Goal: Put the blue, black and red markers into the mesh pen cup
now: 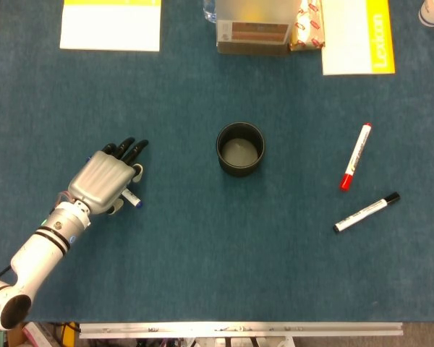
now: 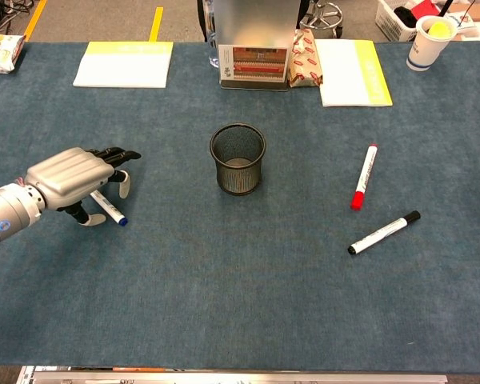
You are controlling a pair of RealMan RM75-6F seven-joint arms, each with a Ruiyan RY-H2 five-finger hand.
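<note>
We see a table [image 1: 202,275] covered in dark blue felt, stationery lined up along its far edge. The left hand [image 1: 103,179] sits low over the cloth at the near left, palm down, dark fingers [image 1: 130,148] stretched forward and apart. The blue marker [image 2: 110,208] lies under the palm, its back end poking out on the side facing the cup. We cannot tell whether the thumb and fingers actually pinch it or just hover over it, so the grasp is unclear. No right hand in either view.

To the right of the hand, well apart, stands the mesh pen cup [image 2: 238,158], upright, black, nothing visible inside in the head view. Further right, much farther from the hand than the cup, lies the red marker [image 1: 355,156], flat on the felt, red cap pointing toward the near edge. Just beside it and nearer the table's front lies the black marker [image 1: 366,212], also flat, angled, black cap at its far right end. The two markers are not touching.

Beyond the hand, at the far edge, lies a yellow-and-white notepad [image 2: 125,63]. Behind the cup stands a frosted box [image 2: 254,44] with a snack packet [image 2: 306,58] beside it, then a yellow booklet [image 2: 352,72]. A paper cup [image 2: 428,42] sits at the far right corner.
</note>
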